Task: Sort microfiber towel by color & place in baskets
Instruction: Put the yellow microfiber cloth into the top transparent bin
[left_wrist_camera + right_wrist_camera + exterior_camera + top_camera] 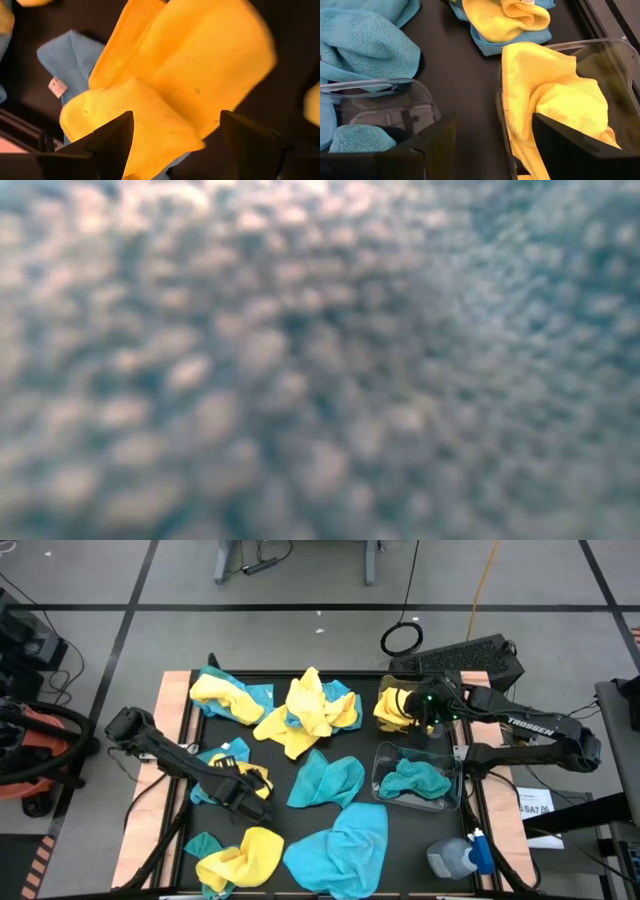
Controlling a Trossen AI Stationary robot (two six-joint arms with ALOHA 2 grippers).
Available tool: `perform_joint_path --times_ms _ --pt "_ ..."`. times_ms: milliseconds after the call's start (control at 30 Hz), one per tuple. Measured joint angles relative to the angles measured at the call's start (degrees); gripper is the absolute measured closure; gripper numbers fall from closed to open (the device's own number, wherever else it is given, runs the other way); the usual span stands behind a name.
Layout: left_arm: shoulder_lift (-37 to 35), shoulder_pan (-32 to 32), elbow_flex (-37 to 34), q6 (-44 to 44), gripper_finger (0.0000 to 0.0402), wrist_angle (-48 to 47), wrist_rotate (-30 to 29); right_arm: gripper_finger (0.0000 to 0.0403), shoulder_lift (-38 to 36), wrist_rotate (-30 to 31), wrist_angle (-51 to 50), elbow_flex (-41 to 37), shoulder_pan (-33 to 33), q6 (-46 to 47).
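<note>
Towels are lying scattered over the black table point(300, 825), yellow ones and teal ones mixed. A yellow-and-teal heap point(305, 710) is sitting at the far middle, another yellow towel point(222, 695) is lying at the far left, and a yellow towel point(245, 855) is resting at the near left beside a big teal towel point(340, 850). Two clear bins are standing on the right side: the far bin point(615, 60) is holding a yellow towel point(545, 95) draped over its wall, and the near bin point(385, 760) is holding a teal towel point(415, 780).

The right gripper point(425, 710) is hovering over the far bin with its fingers spread, gripping nothing. The left gripper point(175, 135) is hanging above the yellow and teal towels at the middle left, jaws wide apart and empty.

A bulky black box is lying beyond the bins, and a blue-capped bottle point(460, 855) is lying at the near right. The low view is filled by blurred cloth texture.
</note>
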Motion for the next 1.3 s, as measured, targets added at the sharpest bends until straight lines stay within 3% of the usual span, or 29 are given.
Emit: perform_joint_path --times_ms 267,367,467,600,667,933,1133,1300 --pt "0.0 0.3 -8.7 -0.3 0.0105 7.6 -2.4 0.0151 0.0 0.0 -1.0 0.0 1.4 0.4" --pt "0.0 0.5 -10.1 -0.2 0.0130 10.0 -2.8 0.0151 0.0 0.0 -1.2 0.0 1.7 0.7" --pt "0.0 0.5 -10.2 1.0 0.0198 11.1 -2.8 0.0151 0.0 0.0 -1.4 0.0 1.9 1.0" --pt "0.0 0.5 -10.2 3.0 0.0347 11.6 -1.5 0.0151 0.0 0.1 -2.0 0.0 1.9 1.5" --pt "0.0 0.5 -10.2 3.4 0.0384 11.4 -1.3 0.0151 0.0 0.1 -2.0 0.0 1.9 1.7" --pt "0.0 0.4 -3.8 4.3 0.0397 2.7 -4.7 0.0151 0.0 0.1 -2.5 0.0 1.9 1.7" --pt "0.0 0.4 7.9 4.3 0.0399 -8.3 -12.9 0.0151 -0.1 -0.5 -2.3 0.3 1.9 1.3" --pt "0.0 0.4 18.1 4.5 0.0400 -14.7 -21.7 0.0151 -0.1 -6.2 -0.3 1.8 2.9 -0.7"
